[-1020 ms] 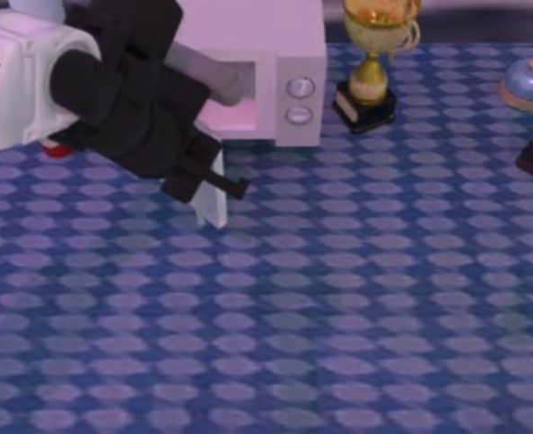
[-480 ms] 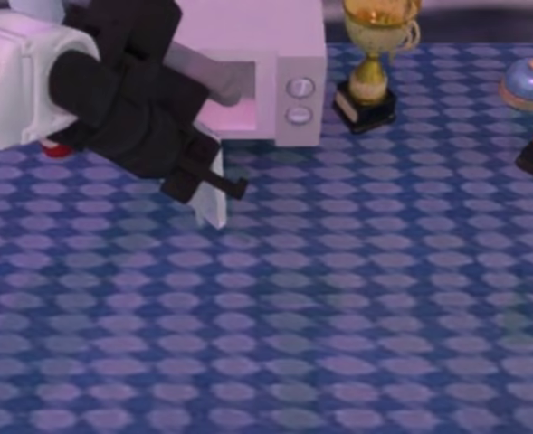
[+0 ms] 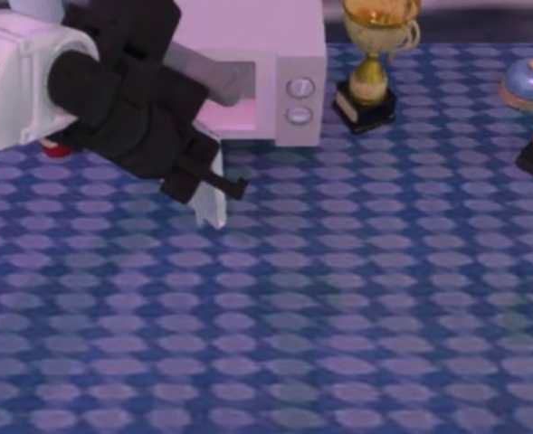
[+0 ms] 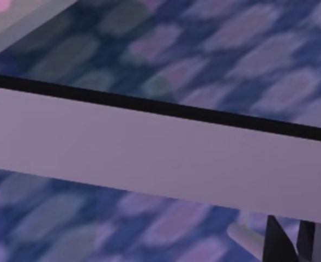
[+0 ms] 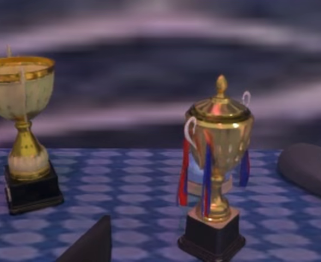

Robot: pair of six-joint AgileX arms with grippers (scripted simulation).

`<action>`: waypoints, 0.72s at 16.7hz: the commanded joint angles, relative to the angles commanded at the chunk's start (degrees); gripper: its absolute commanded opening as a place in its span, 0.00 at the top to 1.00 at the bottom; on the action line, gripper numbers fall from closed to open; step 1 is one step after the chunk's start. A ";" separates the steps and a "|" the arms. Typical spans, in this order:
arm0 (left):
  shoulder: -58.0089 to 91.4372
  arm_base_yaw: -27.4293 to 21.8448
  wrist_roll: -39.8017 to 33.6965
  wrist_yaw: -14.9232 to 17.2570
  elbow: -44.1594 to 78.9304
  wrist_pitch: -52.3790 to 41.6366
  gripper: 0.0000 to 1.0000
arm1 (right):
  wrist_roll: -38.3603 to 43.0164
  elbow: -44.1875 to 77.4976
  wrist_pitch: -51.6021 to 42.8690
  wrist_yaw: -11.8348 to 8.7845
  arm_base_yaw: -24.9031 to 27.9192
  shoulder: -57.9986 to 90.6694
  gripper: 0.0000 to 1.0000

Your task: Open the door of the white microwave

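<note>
Top view shows the left tool (image 3: 214, 183) clamped on the door (image 3: 215, 201); right wrist view, a ribboned trophy (image 5: 216, 174).

From above, my view is evenly lit with a violet tint and no glare, and the blue patterned tabletop (image 3: 356, 307) looks soft all over. A faint shadow sits under the white microwave (image 3: 275, 54). My left wrist view is heavily blurred at close range. In my right wrist view, the ribboned trophy (image 5: 214, 164) catches warm highlights against a dim, smeared background.
</note>
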 joint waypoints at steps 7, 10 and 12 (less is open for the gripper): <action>-0.16 0.08 0.68 0.75 -0.21 0.02 1.00 | 0.00 0.00 0.00 0.00 0.00 0.00 0.00; -1.02 1.59 4.25 2.54 -1.50 -0.70 1.00 | 0.00 0.00 0.00 0.00 0.00 0.00 0.00; -1.64 2.79 7.28 4.01 -2.66 -1.38 1.00 | 0.00 0.00 0.00 0.00 0.00 0.00 0.00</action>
